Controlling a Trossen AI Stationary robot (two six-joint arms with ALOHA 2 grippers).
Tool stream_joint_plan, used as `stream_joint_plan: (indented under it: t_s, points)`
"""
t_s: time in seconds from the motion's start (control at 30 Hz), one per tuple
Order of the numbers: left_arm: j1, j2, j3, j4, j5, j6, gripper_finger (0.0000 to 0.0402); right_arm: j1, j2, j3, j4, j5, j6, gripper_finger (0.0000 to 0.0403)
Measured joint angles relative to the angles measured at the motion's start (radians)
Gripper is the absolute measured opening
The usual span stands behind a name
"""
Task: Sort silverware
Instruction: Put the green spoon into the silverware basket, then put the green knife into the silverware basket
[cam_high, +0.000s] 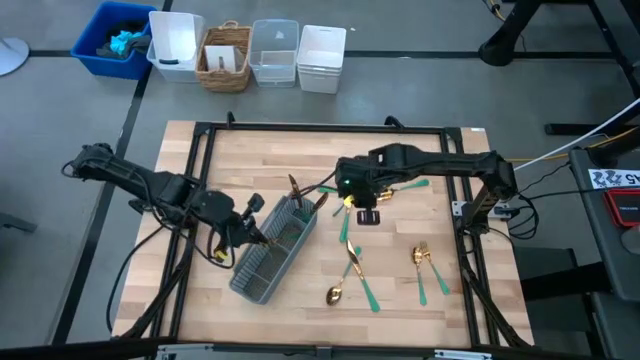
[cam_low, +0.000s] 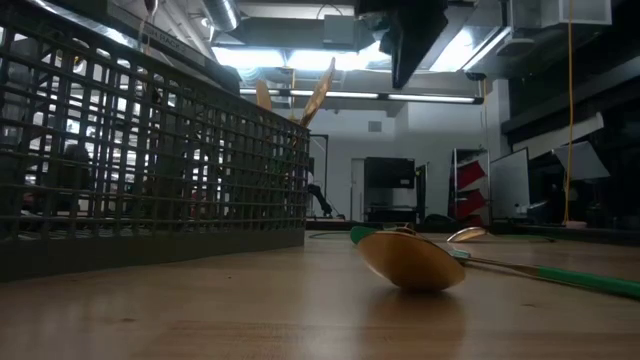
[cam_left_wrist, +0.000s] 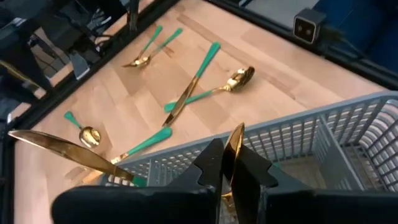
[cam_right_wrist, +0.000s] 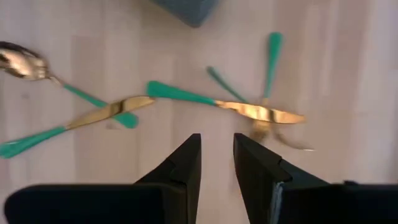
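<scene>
The grey mesh caddy (cam_high: 272, 252) lies slantwise on the table's left half. My left gripper (cam_left_wrist: 231, 163) is over it, shut on a gold piece of silverware. Another gold knife (cam_left_wrist: 56, 149) sticks out of the caddy, and gold tips (cam_low: 320, 90) rise above its wall. Loose silverware with green handles lies on the wood: two knives (cam_right_wrist: 249, 111) (cam_right_wrist: 102, 114) and a spoon (cam_right_wrist: 22, 62) below my right gripper (cam_right_wrist: 217, 149). That gripper hangs open above the table's middle (cam_high: 366, 210) and touches nothing. My left gripper pinches the gold head (cam_left_wrist: 235, 140) of one piece of silverware between its two fingers. The thin head shows edge-on and stands up past the fingertips, over the caddy. The fingers come slanting down from the table's left side. The piece's lower end is hidden behind them.
More silverware lies toward the near right: a pair (cam_high: 425, 262) and a spoon (cam_high: 336, 294). A black frame (cam_high: 300, 128) edges the table. Beyond the far edge stand a blue bin (cam_high: 112, 40), white bins (cam_high: 175, 45) and a wicker basket (cam_high: 225, 58).
</scene>
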Motion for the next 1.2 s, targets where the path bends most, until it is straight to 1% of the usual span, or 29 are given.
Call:
stream_joint_plan:
  t_s: [0.13,0.27,0.4,0.53,0.7,0.83,0.9,1.07,1.2]
  points:
    - [-0.007,0.012,0.000,0.001,-0.002,-0.004,0.0018,0.000,0.000,-0.066,0.072,-0.066,0.117,0.0097]
    - [-0.010,0.013,0.000,0.003,-0.002,-0.033,0.0020,0.009,0.000,-0.127,0.100,-0.070,0.267,0.0097]
    - [-0.010,0.013,0.000,0.005,-0.004,-0.104,0.0034,0.033,0.001,-0.178,0.102,-0.075,0.324,0.0097]
    - [-0.010,0.012,0.000,0.005,-0.004,-0.138,0.0060,0.068,0.002,-0.209,0.103,-0.079,0.335,0.0097]
    - [-0.010,0.012,0.000,0.006,-0.005,-0.105,0.0090,0.114,0.001,-0.215,0.118,-0.078,0.368,0.0097]
    - [-0.010,0.007,-0.001,0.013,-0.009,-0.054,0.0099,0.156,0.001,-0.215,0.137,-0.077,0.518,0.0097]
    - [-0.010,0.007,-0.001,0.012,-0.009,-0.046,0.0100,0.181,0.001,-0.215,0.146,-0.053,0.587,0.0097]
    - [-0.010,0.007,-0.001,0.013,-0.009,-0.030,0.0100,0.249,0.001,-0.215,0.145,0.073,0.732,0.0097]
    - [-0.010,0.007,-0.001,0.019,-0.009,-0.041,0.0100,0.299,0.001,-0.215,0.152,0.114,0.870,0.0097]
